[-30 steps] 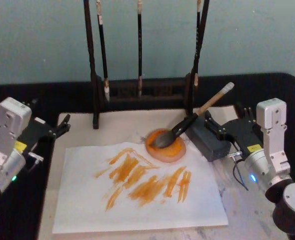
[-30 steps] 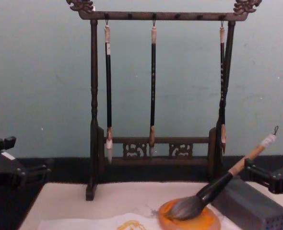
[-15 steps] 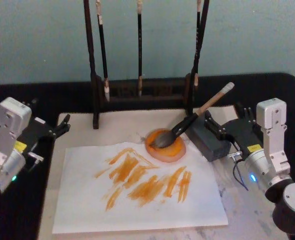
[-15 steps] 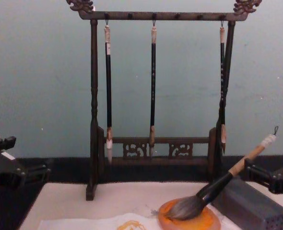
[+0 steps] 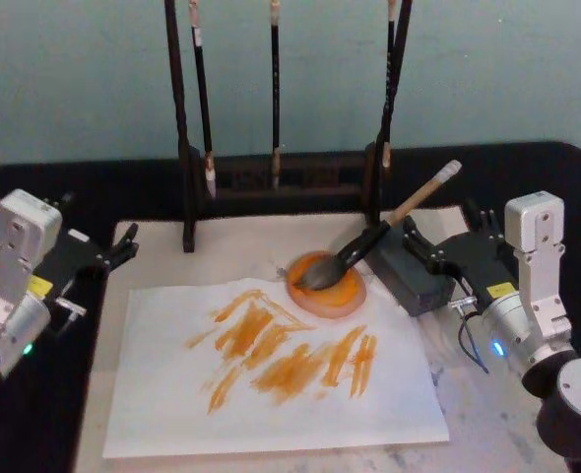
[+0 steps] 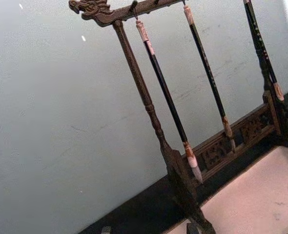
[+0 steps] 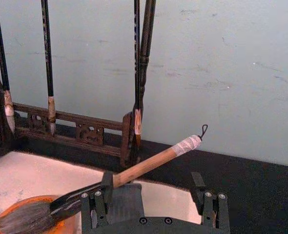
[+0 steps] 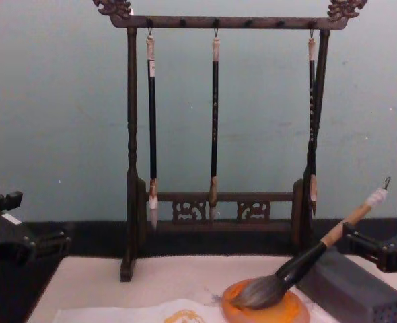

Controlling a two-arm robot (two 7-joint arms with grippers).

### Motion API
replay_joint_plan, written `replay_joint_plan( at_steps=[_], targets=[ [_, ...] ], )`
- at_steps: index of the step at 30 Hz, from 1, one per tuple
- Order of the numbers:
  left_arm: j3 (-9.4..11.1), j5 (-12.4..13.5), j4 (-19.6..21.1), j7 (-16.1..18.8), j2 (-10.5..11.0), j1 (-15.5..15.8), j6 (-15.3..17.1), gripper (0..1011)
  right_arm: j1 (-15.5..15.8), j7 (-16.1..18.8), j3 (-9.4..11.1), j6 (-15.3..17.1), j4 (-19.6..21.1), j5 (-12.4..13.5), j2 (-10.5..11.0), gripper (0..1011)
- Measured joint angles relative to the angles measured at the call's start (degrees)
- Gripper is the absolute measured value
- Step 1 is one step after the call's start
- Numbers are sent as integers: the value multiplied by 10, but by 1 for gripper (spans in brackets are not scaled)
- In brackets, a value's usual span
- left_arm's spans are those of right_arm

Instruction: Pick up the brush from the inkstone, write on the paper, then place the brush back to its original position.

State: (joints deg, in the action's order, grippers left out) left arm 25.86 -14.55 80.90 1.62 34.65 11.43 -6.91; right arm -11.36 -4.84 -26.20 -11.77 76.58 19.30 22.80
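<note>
The brush (image 5: 369, 241) rests with its bushy grey-black tip in the inkstone (image 5: 327, 287), its tan wooden handle slanting up toward the surface's far right corner, the white-wrapped end with its small black loop free. My right hand (image 5: 438, 254) sits just beside the handle, fingers spread wide, gripping nothing. The glossy round orange inkstone touches the far edge of the thin white paper (image 5: 271, 370), streaked orange-yellow. My left hand (image 5: 113, 251) waits, open and empty, at the left edge.
</note>
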Motion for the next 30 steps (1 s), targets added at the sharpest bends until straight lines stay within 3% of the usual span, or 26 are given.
replay_joint_plan(
  at_steps=[30],
  targets=[
    [0,0,0,0,0,0,0,1001,0,0,0,0,0,0,0,1000]
  ],
)
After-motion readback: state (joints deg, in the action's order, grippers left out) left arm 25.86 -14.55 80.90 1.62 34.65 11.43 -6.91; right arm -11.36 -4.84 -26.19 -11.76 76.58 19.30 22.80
